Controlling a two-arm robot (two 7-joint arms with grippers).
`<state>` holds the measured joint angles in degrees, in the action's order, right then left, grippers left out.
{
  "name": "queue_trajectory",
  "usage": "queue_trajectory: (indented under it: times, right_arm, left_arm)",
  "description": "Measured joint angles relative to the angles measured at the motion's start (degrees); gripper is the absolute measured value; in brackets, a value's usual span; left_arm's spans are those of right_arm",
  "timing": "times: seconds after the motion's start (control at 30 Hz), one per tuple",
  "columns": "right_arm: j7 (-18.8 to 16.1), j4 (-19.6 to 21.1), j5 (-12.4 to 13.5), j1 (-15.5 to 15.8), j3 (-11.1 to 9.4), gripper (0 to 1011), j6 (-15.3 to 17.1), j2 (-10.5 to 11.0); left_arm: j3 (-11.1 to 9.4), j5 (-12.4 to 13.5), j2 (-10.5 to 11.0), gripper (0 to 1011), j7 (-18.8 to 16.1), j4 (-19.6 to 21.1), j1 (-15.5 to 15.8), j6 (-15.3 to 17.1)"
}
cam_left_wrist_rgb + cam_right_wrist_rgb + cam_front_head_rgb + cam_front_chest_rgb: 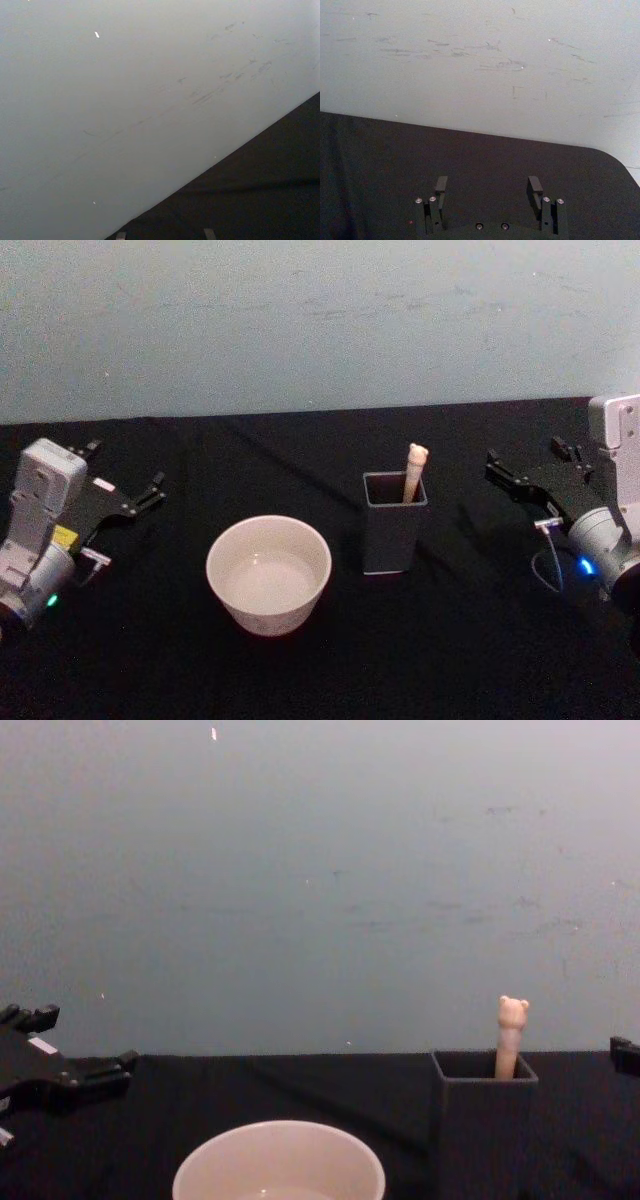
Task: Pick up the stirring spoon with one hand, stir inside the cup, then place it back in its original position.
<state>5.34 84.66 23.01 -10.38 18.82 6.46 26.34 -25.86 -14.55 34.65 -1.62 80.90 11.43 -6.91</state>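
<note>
One black tablecloth, scuffed grey wall

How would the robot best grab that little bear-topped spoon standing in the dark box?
Probably by the beige handle just under the bear head of the stirring spoon, coming from above: only that end pokes out of the dark grey square holder. The open right gripper is nearer.

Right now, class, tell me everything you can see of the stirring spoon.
The stirring spoon stands in the dark grey square holder, leaning toward its right back corner. What shows is the top of a beige, smooth handle ending in a tiny bear head with two ears. The rest is hidden inside. Neither claw touches it; the cream cup sits apart, to its left.
</note>
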Motion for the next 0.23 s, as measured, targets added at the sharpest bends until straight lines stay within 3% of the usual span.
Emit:
queue_trajectory:
  times: [0.23]
  right_arm:
    - [0.00, 0.02, 0.04, 0.00, 0.00, 1002, -0.04, 0.00]
  left_arm:
    - [0.00, 0.00, 0.00, 1001, 0.00, 0.00, 0.00, 0.00]
